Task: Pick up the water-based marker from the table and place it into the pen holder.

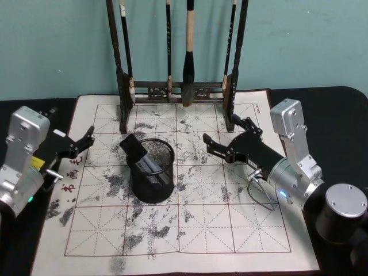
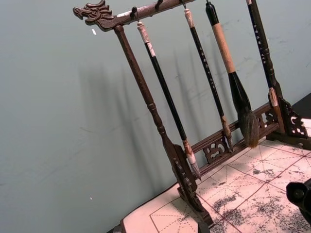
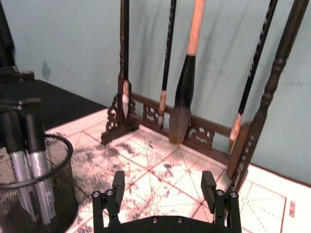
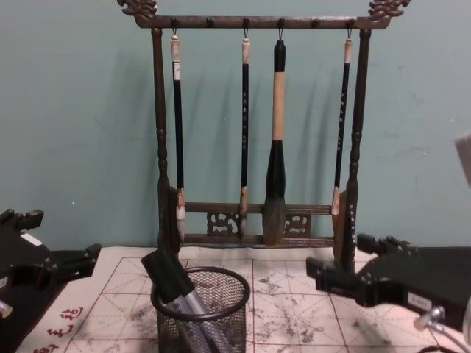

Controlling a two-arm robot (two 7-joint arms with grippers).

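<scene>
On my left, the left gripper (image 1: 80,145) hangs over the mat's (image 1: 190,230) left edge, fingers spread, nothing between them. It is well apart from the holder.

Centre-left: the holder (image 1: 152,172) stands upright on the mat. Markers (image 1: 138,155) already lean inside it, black caps above the rim, grey barrels below; the right wrist view shows at least two. I see no marker lying on the mat, so I judge the placement done.

Behind, the brush rack (image 1: 178,89) stands at the mat's far edge.

On my right, the right gripper (image 1: 221,145) hovers low over the mat, just right of the holder, jaws wide and empty.

Handling, as a judgement: a marker is light, stiff and smooth, so it may slip in the pads. Take hold across the grey barrel near its middle, not the cap. The mesh holder looks light and could tip if knocked.
</scene>
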